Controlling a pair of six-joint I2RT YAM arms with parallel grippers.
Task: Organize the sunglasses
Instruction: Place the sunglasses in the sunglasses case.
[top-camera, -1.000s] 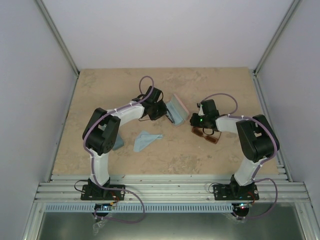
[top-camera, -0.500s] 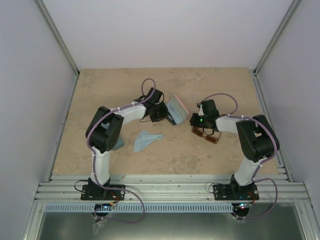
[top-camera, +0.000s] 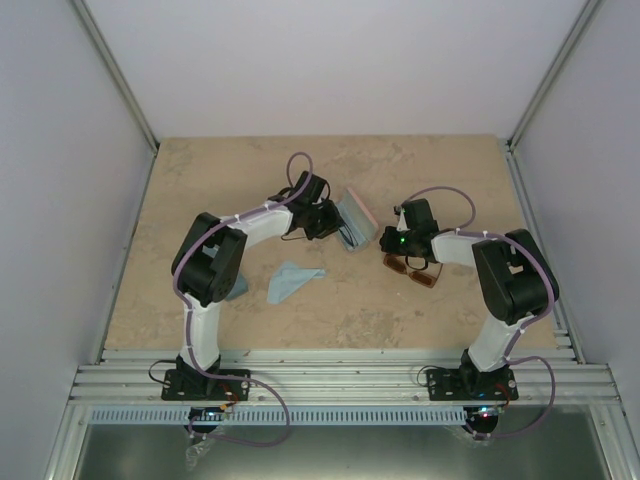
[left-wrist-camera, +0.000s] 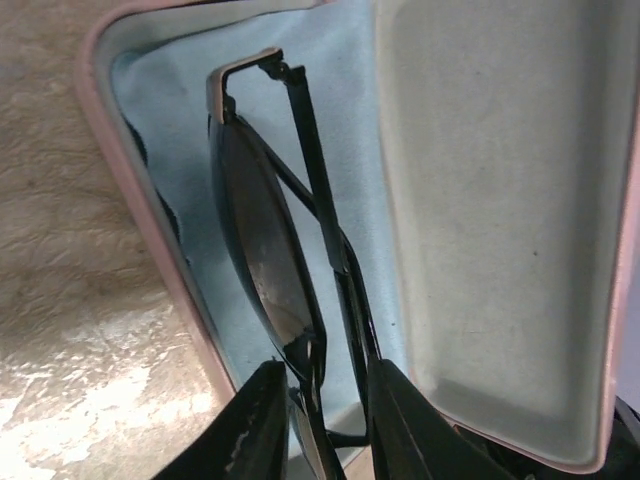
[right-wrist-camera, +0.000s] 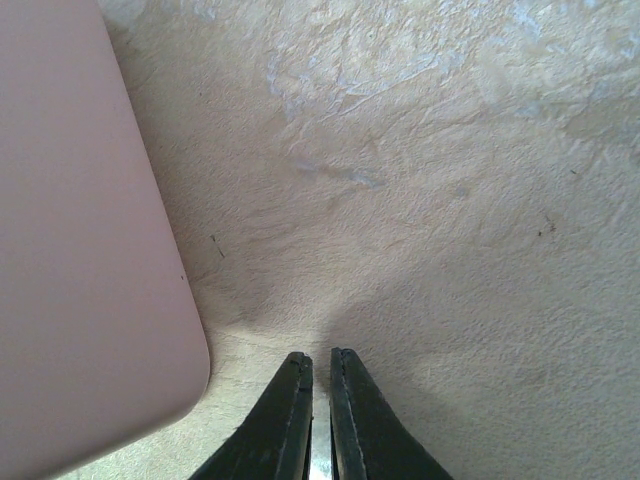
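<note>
The black wire-frame sunglasses (left-wrist-camera: 270, 250) are folded and lying inside the open pink case (left-wrist-camera: 150, 240), over its light blue lining. My left gripper (left-wrist-camera: 320, 375) is opening around them near the bridge, one finger on each side. In the top view the left gripper (top-camera: 328, 222) is at the open pink case (top-camera: 356, 214). The amber-brown sunglasses (top-camera: 412, 268) lie on the table beside the right arm. My right gripper (right-wrist-camera: 320, 358) is shut and empty, low over bare table just right of the pink case (right-wrist-camera: 80, 250). It sits between the case and the amber pair in the top view (top-camera: 388, 240).
A light blue cloth (top-camera: 292, 280) lies crumpled on the table in front of the left arm. A blue case (top-camera: 238, 287) shows partly under the left arm's elbow. White walls close in the table on three sides.
My left gripper has moved a little to the right, further into the pink case, with the black sunglasses. The right arm has not moved.
</note>
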